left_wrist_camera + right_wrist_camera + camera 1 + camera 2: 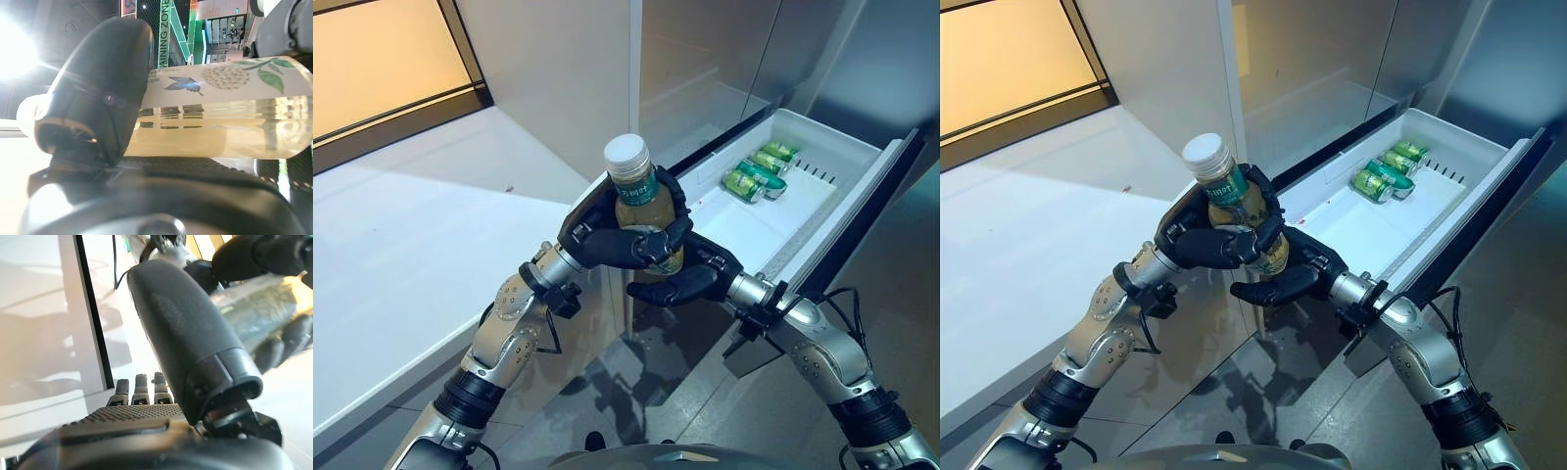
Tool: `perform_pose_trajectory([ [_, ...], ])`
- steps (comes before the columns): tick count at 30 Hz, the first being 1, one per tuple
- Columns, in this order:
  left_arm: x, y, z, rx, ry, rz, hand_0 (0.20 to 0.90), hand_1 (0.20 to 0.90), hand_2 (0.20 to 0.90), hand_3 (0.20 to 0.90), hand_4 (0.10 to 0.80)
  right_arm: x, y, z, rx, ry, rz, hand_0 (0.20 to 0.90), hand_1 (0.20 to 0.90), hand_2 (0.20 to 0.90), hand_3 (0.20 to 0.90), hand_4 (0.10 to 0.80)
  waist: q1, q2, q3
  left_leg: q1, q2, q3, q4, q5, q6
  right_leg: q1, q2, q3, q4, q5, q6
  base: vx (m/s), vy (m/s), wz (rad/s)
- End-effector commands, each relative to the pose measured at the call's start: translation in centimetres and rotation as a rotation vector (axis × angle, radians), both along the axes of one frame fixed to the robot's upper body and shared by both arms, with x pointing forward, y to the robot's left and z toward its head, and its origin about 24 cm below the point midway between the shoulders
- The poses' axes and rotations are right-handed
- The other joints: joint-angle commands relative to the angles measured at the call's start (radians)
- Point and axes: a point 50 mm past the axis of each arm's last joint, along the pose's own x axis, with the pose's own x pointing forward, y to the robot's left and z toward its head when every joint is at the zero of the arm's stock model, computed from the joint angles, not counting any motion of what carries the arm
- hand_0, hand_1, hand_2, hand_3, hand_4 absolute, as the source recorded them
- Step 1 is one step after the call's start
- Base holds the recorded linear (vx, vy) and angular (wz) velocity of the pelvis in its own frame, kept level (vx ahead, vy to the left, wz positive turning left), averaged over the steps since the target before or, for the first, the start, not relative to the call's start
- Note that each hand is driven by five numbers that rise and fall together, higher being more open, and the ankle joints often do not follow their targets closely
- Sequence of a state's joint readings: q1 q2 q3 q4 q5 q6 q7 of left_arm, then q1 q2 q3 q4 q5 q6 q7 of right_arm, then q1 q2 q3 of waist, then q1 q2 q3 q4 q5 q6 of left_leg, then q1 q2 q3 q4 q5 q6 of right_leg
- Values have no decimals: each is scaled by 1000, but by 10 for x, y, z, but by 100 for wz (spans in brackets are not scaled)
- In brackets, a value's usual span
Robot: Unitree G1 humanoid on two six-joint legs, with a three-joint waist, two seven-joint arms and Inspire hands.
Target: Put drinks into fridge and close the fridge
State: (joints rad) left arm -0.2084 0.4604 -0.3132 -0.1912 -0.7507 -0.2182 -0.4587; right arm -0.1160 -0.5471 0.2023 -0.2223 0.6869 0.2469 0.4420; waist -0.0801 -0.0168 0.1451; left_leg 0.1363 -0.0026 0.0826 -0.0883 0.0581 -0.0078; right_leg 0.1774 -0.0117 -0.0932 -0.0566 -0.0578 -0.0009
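A clear bottle (637,192) with a white cap, a green label and pale yellow drink stands upright in my left hand (607,241), whose fingers and thumb curl round its lower half. The left wrist view shows the bottle (234,112) lying across the palm under the thumb (102,98). My right hand (691,282) is just below and beside the bottle's base, fingers straight, thumb (190,333) raised, with the bottle (259,308) past it. Both hands hover in front of the open white fridge drawer (756,231).
Green cans (760,174) lie at the drawer's far end. The drawer's front panel (864,201) stands out to the right. A white counter (411,235) runs along the left. Grey fridge fronts (705,59) rise behind the drawer.
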Motion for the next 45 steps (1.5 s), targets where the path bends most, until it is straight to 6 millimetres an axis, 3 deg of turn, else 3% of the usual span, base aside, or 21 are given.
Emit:
perform_pose_trajectory([
  [1,-3,-1,44,-115,-229,-34,300,300,300,200,100,10,-5,86,166,-401,-35,900,900,900,900,800,2,2,-83,12,-26,7,27,-126,26,-77,23,-11,69,-14,57,0,0,0],
  [8,-3,-3,44,-110,-223,-45,300,300,300,200,100,13,-3,81,157,-360,-26,900,900,900,900,800,3,1,-84,14,-27,7,25,-126,27,-76,20,-15,71,-14,59,0,0,0],
  [21,5,-9,32,-33,-166,-15,300,300,300,200,100,11,14,74,33,-314,147,900,900,900,900,800,6,-4,-83,15,-32,-3,23,-122,30,-74,17,-14,72,-13,61,0,0,0],
  [31,9,-22,23,15,-121,-61,300,300,300,200,100,11,35,61,-83,-219,301,900,900,900,900,800,8,-8,-82,15,-33,-8,28,-122,31,-73,19,-9,71,-10,61,0,0,0],
  [37,13,-28,18,-50,-84,-50,300,300,300,200,100,11,52,48,-74,-115,384,900,900,900,900,800,10,-8,-83,14,-32,-6,29,-119,30,-72,20,-6,69,-8,61,1,0,-1],
  [38,13,-29,18,-80,-76,-44,300,300,300,200,100,10,57,45,-63,-81,402,573,573,573,518,418,11,-9,-83,13,-32,-6,31,-119,29,-72,20,-7,69,-8,60,0,0,0],
  [39,13,-30,19,-122,-75,-27,300,300,300,200,100,8,61,38,-57,-37,418,531,531,531,469,369,13,-11,-84,13,-31,-6,31,-119,29,-72,20,-8,71,-10,60,0,0,0],
  [41,12,-31,20,-170,-93,-2,300,300,300,200,100,7,66,31,-54,1,427,300,300,300,200,100,15,-12,-85,12,-30,-5,32,-118,29,-72,20,-9,72,-11,59,0,0,0],
  [45,7,-30,28,-221,-163,42,300,300,300,200,100,4,69,20,-53,57,421,300,300,300,200,100,18,-15,-84,11,-29,-10,30,-117,29,-73,22,-12,77,-16,57,0,0,0],
])
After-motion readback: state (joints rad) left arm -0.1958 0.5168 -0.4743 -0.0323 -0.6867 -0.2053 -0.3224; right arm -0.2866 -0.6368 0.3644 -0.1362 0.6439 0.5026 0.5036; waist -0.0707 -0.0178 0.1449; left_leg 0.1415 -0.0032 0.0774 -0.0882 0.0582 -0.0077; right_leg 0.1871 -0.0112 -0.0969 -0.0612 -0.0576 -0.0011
